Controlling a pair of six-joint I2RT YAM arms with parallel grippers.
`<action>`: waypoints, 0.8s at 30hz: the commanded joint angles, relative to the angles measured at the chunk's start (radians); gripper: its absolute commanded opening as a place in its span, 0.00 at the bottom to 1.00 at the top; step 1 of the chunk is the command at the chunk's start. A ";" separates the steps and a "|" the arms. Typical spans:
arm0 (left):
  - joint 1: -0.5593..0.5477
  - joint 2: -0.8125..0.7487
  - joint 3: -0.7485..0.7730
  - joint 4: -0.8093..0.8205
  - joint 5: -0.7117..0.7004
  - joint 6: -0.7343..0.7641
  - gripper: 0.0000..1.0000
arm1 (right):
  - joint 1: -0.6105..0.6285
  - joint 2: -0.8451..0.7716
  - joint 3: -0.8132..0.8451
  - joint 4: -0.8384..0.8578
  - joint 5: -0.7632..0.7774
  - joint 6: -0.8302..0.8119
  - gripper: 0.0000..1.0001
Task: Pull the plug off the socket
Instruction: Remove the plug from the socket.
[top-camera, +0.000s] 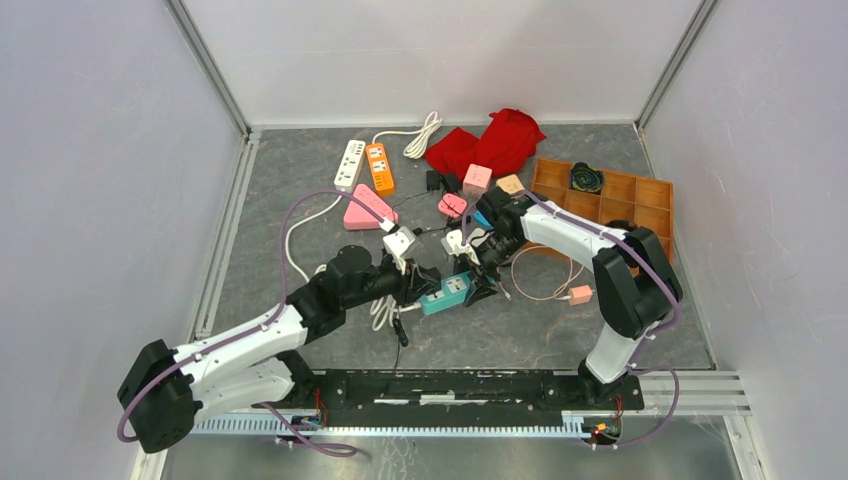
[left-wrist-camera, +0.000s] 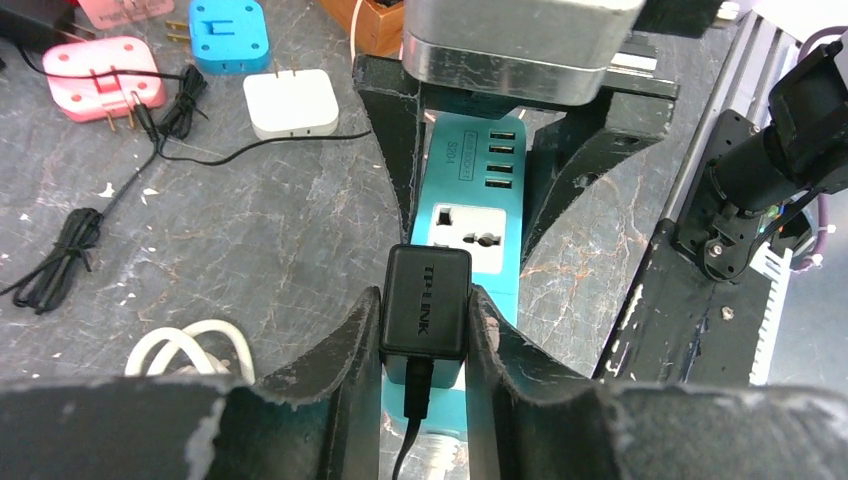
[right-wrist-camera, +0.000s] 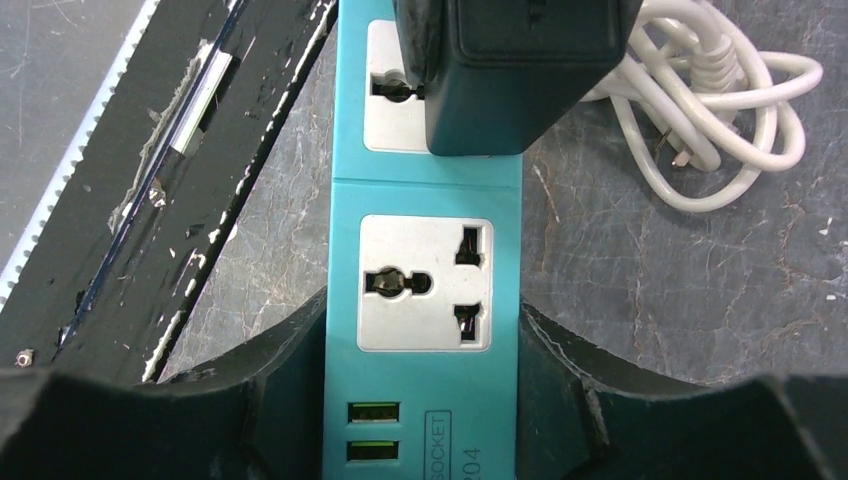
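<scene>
My left claw (left-wrist-camera: 425, 318) clenched on plug (right-wrist-camera: 520, 70), seated in strip (right-wrist-camera: 425, 170). My right claw (right-wrist-camera: 425, 335) grasping strip at USB end.

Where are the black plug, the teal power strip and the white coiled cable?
black plug (left-wrist-camera: 425, 305), left wrist view, middle of its top face.
teal power strip (right-wrist-camera: 430, 195), right wrist view, band between its two sockets.
white coiled cable (right-wrist-camera: 705, 65), right wrist view, thick upper strand.

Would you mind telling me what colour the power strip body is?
The power strip is teal, seen best in the right wrist view.
</scene>
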 joint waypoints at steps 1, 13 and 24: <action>0.006 -0.066 0.043 0.049 -0.019 0.074 0.02 | -0.004 0.012 0.049 -0.069 -0.061 -0.080 0.00; 0.006 -0.072 0.075 0.058 -0.019 0.093 0.02 | -0.005 0.019 0.053 -0.071 -0.057 -0.078 0.00; 0.010 -0.108 0.092 0.051 -0.064 0.087 0.02 | -0.004 0.016 0.052 -0.071 -0.054 -0.080 0.00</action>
